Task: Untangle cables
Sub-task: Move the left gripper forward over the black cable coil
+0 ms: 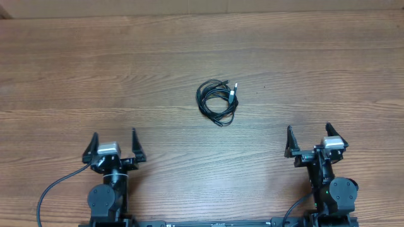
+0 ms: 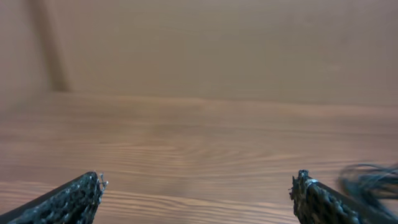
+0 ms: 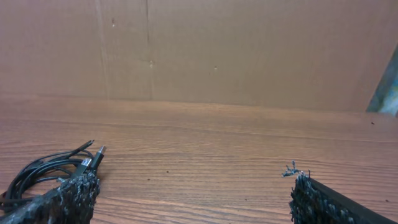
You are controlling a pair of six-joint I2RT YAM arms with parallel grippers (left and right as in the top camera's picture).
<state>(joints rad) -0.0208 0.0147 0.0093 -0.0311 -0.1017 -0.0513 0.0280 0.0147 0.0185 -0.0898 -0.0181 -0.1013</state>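
Black ribbed fingertips fill the bottom corners of the right wrist view, and another pair of fingertips does so in the left wrist view. The left arm's jaws and the right arm's jaws are both spread wide and pinch nothing. From overhead, the left arm and right arm sit well apart at the near edge of the wooden bench. The cables lie as one small coiled black bundle on the bench, ahead of and between the arms, touched by neither. One plug end looks silvery.
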